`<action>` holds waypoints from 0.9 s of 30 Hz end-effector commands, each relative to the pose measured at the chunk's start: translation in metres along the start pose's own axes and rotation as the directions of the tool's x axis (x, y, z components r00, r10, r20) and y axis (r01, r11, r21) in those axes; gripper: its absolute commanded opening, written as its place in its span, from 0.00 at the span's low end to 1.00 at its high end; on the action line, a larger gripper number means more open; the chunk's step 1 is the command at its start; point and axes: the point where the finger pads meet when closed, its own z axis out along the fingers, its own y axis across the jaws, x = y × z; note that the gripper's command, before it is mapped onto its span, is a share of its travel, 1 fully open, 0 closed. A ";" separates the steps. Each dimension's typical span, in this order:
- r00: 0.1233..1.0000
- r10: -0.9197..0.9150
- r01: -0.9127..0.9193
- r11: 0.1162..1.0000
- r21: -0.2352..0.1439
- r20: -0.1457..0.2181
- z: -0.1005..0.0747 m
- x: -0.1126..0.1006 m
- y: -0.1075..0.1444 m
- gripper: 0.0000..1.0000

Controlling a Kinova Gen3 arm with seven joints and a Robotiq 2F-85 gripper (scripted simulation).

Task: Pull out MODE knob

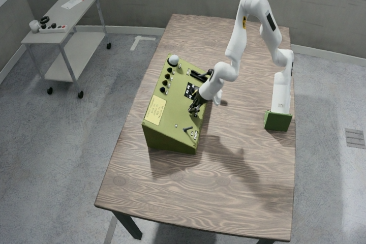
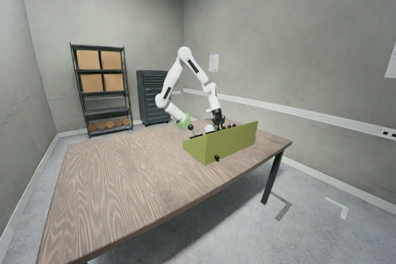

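The olive-green console (image 1: 175, 104) sits on the wooden table with its sloped panel facing up and right; in the exterior view I see only its plain back (image 2: 221, 142). My gripper (image 1: 193, 108) is down on the panel's right side, shut on the small dark MODE knob, which the fingers mostly hide. In the exterior view the gripper (image 2: 218, 124) dips behind the console's top edge. On the panel are a white ball knob (image 1: 173, 59), a column of black round buttons (image 1: 166, 80), a black slider lever (image 1: 201, 75), a small toggle lever (image 1: 187, 128) and a yellow label (image 1: 155, 110).
The arm's green base (image 1: 277, 120) stands on the table to the right of the console. A wheeled cart (image 1: 64, 37) stands on the floor at the far left. A shelf with boxes (image 2: 100, 88) and a dark cabinet (image 2: 152, 96) stand by the back wall.
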 end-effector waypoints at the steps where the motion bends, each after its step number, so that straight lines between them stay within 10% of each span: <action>1: 1.000 0.000 0.000 1.000 -0.001 0.001 0.000 -0.001 0.000 0.10; 27: 1.000 0.000 0.000 1.000 -0.001 0.001 -0.003 -0.001 0.000 0.10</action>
